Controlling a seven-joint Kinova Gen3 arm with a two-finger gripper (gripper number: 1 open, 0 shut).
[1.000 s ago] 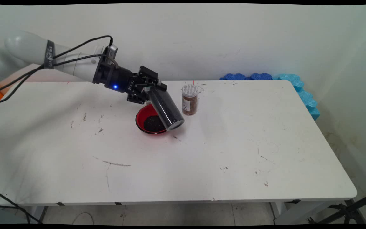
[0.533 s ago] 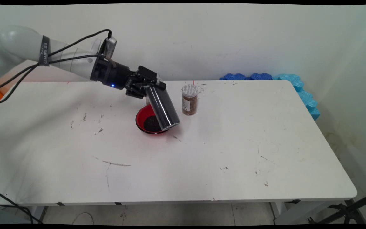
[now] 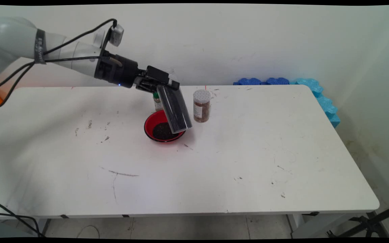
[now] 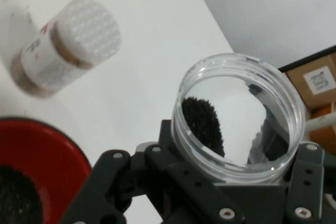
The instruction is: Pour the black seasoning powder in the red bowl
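Observation:
My gripper is shut on a clear jar near its open mouth, holding it tilted above the red bowl, with its closed end down and to the right. In the hand view the jar mouth faces the camera between the gripper fingers, and some black grains lie along the jar's inner wall. The bowl holds a heap of black grains. A brown spice jar with a white perforated lid stands upright just right of the bowl, apart from the held jar.
A small green-lidded jar stands behind the bowl, partly hidden by the held jar. Blue foam pieces line the table's far right corner. Cardboard boxes show beyond the table edge in the hand view.
The arm has lifted and turned the hand, so the held jar now hangs higher and steeper over the bowl than a second ago. Bowl and spice jar stayed put.

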